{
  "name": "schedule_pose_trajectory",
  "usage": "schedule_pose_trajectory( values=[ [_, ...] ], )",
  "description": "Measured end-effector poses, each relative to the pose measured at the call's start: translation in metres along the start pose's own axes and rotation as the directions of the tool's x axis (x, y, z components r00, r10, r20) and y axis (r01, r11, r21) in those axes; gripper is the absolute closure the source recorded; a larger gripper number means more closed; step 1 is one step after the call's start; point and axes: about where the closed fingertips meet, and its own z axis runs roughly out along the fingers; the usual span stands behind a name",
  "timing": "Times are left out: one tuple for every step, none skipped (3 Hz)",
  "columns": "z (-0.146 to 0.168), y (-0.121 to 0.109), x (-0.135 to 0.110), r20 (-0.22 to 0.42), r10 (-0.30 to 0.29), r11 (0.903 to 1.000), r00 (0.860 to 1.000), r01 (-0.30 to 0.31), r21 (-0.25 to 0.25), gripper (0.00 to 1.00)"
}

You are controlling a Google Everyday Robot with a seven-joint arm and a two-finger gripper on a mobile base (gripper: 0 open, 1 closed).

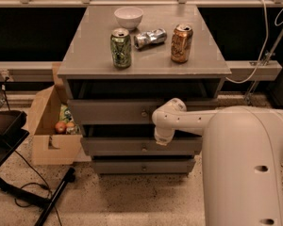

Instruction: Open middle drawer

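The grey cabinet (pixel 146 65) has three drawers. The middle drawer (pixel 113 146) is the wide shallow grey front with a small round brass knob (pixel 144 148) at its centre. My white arm reaches in from the right and bends down in front of the cabinet. My gripper (pixel 162 139) is at the arm's lower end, against the top edge of the middle drawer, just right of and above the knob. A dark gap shows above the middle drawer front.
The upper drawer front (pixel 108 111) and lowest drawer front (pixel 132 166) have knobs too. On top stand a green can (pixel 120 47), a crushed silver can (pixel 150 37), an orange can (pixel 181 43) and a white bowl (pixel 129 17). An open cardboard box (pixel 49 126) stands at left.
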Motion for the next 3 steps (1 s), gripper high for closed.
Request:
schedule_pose_trajectory(
  values=[
    [0.0000, 0.0000, 0.0000, 0.000, 0.000, 1.0000, 1.000, 0.000, 0.000, 1.00],
    [0.0000, 0.0000, 0.0000, 0.000, 0.000, 1.0000, 1.000, 0.000, 0.000, 1.00],
    [0.0002, 0.0002, 0.0001, 0.000, 0.000, 1.0000, 1.000, 0.000, 0.000, 0.74]
  ],
)
